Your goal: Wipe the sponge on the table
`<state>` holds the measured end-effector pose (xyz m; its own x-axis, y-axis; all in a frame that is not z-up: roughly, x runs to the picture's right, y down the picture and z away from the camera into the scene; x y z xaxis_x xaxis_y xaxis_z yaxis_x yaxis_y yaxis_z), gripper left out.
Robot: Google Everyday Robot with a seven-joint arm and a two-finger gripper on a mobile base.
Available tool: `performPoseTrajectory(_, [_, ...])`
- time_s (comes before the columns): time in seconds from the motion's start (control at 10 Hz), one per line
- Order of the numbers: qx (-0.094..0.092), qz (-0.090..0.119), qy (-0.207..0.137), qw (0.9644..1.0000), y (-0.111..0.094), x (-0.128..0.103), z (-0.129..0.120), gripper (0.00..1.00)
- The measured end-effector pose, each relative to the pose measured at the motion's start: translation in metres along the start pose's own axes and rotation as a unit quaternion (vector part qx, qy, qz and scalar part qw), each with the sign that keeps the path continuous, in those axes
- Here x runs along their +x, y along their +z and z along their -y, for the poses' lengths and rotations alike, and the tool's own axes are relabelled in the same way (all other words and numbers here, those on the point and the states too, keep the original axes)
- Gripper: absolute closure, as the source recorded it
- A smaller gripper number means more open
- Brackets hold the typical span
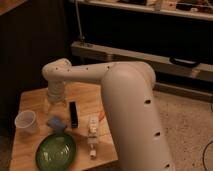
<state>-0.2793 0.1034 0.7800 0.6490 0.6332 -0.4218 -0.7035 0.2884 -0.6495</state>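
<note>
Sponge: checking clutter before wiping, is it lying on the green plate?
No, the sponge lies on the table between the green plate and the gripper.

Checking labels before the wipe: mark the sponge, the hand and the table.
sponge (56,121): camera view, middle of its blue top.
hand (56,105): camera view, between its open fingertips, hovering over the sponge.
table (34,102): camera view, bare wood near the far left corner.
</note>
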Motion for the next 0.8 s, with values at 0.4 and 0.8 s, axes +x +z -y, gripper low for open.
performPoseTrajectory(0.4, [-0.03,-0.029,-0.01,0.9991,0.047,0.003,-0.012,0.35])
performPoseTrajectory(0.8, [-0.049,-0.049,-0.007,0.9976,0.08,0.012,-0.015,0.35])
